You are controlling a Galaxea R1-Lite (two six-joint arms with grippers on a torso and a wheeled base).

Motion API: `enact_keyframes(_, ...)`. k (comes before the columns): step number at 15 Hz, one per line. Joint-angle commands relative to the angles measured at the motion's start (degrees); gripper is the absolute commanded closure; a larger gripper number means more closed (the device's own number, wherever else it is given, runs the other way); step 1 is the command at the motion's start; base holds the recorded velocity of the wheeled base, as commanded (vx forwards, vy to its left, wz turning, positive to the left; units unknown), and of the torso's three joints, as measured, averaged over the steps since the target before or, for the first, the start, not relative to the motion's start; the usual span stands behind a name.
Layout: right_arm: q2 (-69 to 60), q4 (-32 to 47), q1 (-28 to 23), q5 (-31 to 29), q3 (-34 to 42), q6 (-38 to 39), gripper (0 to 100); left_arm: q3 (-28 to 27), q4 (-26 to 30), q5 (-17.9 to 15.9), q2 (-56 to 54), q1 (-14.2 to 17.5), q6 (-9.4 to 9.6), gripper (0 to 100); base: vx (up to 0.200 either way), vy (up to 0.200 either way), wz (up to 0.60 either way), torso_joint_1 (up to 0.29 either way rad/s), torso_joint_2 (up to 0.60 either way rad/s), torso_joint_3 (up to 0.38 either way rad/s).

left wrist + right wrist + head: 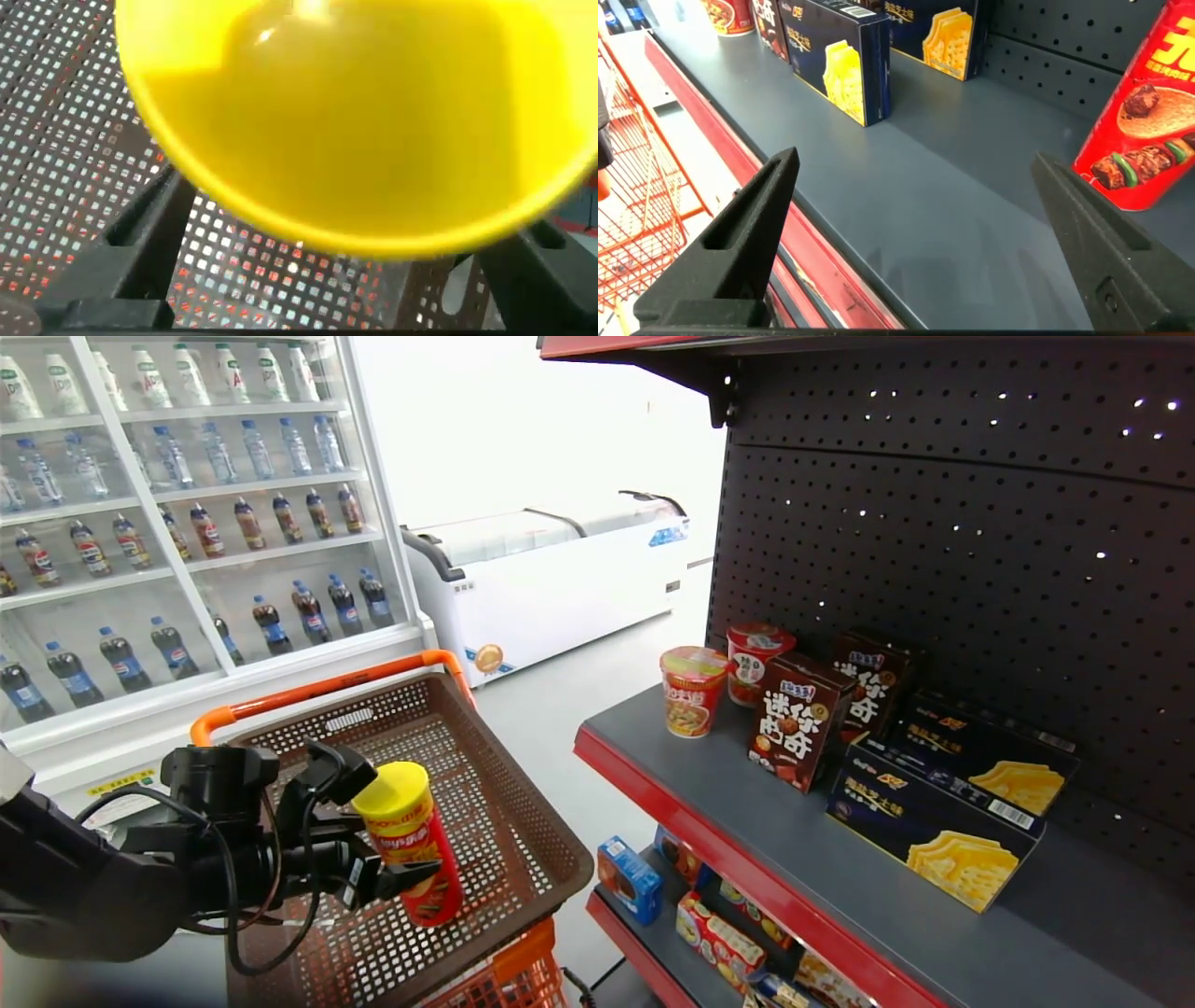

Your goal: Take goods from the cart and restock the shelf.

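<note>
A red chip can with a yellow lid [411, 845] is upright in the brown cart basket [532, 821], with my left gripper [375, 823] open around it. The left wrist view looks onto the yellow lid [355, 112], with the basket mesh [84, 140] below. My right gripper [920, 252] stands open over the grey shelf board [971, 187], nothing between its fingers. Another red chip can [1148, 103] stands on that board beside it. Two cup noodles [693, 691], brown boxes [798, 719] and navy cracker boxes [943, 812] line the shelf [747, 821].
The cart's orange handle [317, 689] is at its far side. A glass-door drinks cooler [187, 523] stands at the left, a chest freezer [551, 579] behind. Small packs [630, 877] fill the lower shelf. Bare shelf board lies in front of the boxes.
</note>
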Motion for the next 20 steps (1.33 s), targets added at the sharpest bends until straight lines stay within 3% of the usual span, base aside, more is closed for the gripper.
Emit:
enact_keyframes(1, 0.1, 0.0, 0.0, 0.0, 0.0, 0.0, 0, -0.8, -0.1, 0.0, 1.8, -0.5, 0.78, 0, 0.000, 0.000, 0.00, 0.000, 0.00, 0.000)
enact_keyframes(3, 0.1, 0.0, 0.0, 0.0, 0.0, 0.0, 0, -1.4, 0.0, -0.1, 2.5, -0.9, 2.63, 0, 0.000, 0.000, 0.00, 0.000, 0.00, 0.000)
enact_keyframes(4, 0.1, 0.0, 0.0, 0.0, 0.0, 0.0, 0, -2.1, 0.0, -0.1, 3.4, -1.3, 4.82, 0, 0.000, 0.000, 0.00, 0.000, 0.00, 0.000)
enact_keyframes(5, 0.1, 0.0, 0.0, 0.0, 0.0, 0.0, 0, -2.7, 0.1, -0.2, 4.0, -1.6, 5.18, 0, 0.000, 0.000, 0.00, 0.000, 0.00, 0.000)
enact_keyframes(9, 0.1, 0.0, 0.0, 0.0, 0.0, 0.0, 0, -5.9, 0.7, 0.1, 5.5, -3.3, 4.47, 0, 0.000, 0.000, 0.00, 0.000, 0.00, 0.000)
enact_keyframes(13, 0.1, 0.0, 0.0, 0.0, 0.0, 0.0, 0, -3.0, -1.0, 0.3, 4.6, -3.7, 4.47, 0, 0.000, 0.000, 0.00, 0.000, 0.00, 0.000)
enact_keyframes(14, 0.1, 0.0, 0.0, 0.0, 0.0, 0.0, 0, -0.1, -2.7, 0.5, 3.6, -3.5, 4.47, 0, 0.000, 0.000, 0.00, 0.000, 0.00, 0.000)
enact_keyframes(19, 0.1, 0.0, 0.0, 0.0, 0.0, 0.0, 0, 1.4, -2.6, 1.2, 2.6, -3.2, 3.68, 0, 0.000, 0.000, 0.00, 0.000, 0.00, 0.000)
enact_keyframes(20, 0.1, 0.0, 0.0, 0.0, 0.0, 0.0, 0, 1.5, -2.8, 1.1, 2.6, -3.1, 3.51, 100, 0.000, 0.000, 0.00, 0.000, 0.00, 0.000)
